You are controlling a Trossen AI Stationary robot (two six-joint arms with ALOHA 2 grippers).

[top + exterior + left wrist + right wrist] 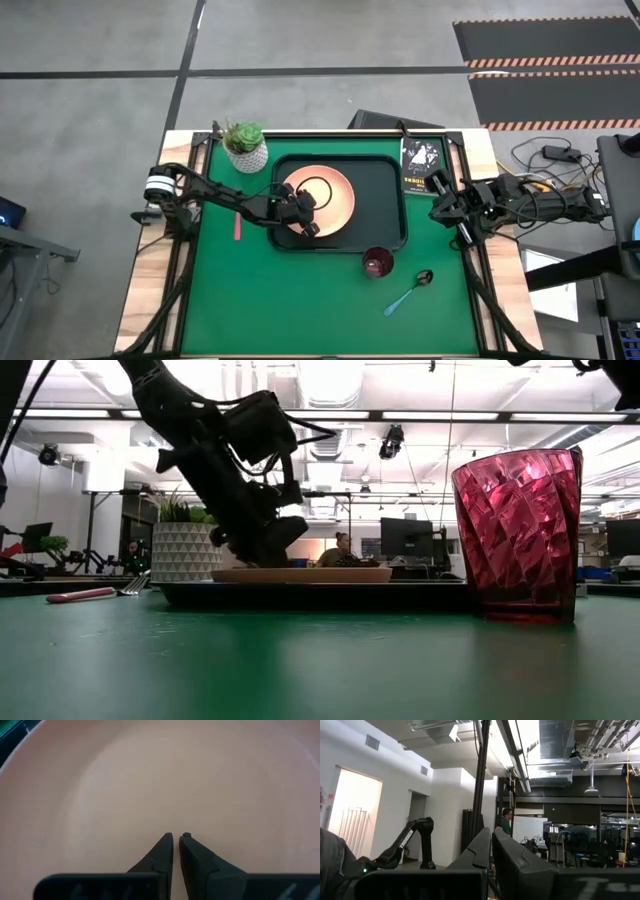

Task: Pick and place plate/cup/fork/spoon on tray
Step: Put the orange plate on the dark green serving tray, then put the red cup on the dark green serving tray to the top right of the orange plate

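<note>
The plate [325,195] lay on the tray [392,200], with the left gripper [303,212] over its inside, jaws almost closed and empty. Plate placement seemed finished; the cup [378,263] was judged next, needing wider jaws.

The right gripper [440,205] was parked beside the tray, jaws closed.

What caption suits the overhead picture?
Left gripper over the plate on the tray; cup and spoon wait.

Salmon-pink plate [330,195], faceted maroon cup [378,263], dark green-black tray [385,200].
</note>
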